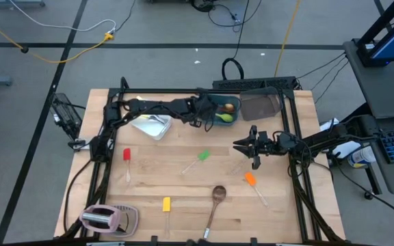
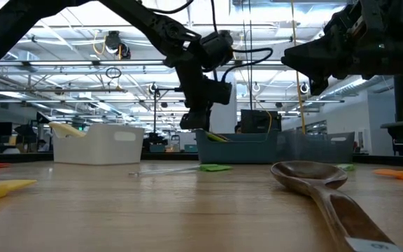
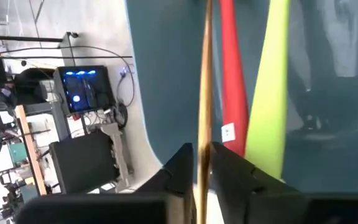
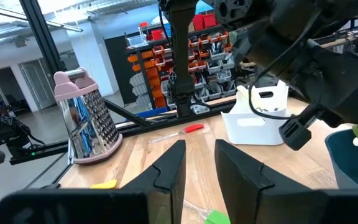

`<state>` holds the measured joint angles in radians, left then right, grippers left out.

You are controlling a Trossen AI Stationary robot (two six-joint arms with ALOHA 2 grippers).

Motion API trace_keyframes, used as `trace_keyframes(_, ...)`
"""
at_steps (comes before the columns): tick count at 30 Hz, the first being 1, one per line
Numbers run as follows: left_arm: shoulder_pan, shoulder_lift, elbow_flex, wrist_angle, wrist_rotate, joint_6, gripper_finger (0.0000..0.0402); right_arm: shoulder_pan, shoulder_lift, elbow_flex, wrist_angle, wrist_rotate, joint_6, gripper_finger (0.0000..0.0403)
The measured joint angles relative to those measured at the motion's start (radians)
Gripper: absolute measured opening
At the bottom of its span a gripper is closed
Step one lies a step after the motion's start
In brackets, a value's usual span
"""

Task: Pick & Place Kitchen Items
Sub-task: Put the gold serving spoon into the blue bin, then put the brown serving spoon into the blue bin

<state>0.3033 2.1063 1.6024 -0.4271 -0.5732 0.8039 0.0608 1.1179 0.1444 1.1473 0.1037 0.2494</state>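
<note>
gripping a gold spoon (image 3: 205, 93) over the teal tub (image 1: 223, 111), left gripper (image 3: 199, 171) clamped — right gripper (image 4: 199, 163) apart, mid-table.

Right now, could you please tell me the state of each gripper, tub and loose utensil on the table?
left gripper: shut on gold spoon, over the teal tub
right gripper: open, empty, above the table
white tub: holds utensils
wooden spoon: lying loose
orange spatula: lying loose
</note>
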Motion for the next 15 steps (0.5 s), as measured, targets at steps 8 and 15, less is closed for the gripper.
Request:
trace_keyframes(8, 0.004, 0.0, 0.0, 0.009, -0.076, -0.039, 0.0149, 0.0, 0.0, 0.0, -0.001, 0.0, 0.027, 0.0077)
trace_keyframes(15, -0.041, -0.06, -0.002, -0.099, -0.181, -0.238, 0.0156, 0.0, 0.0, 0.0, -0.008, 0.0, 0.027, 0.0077)
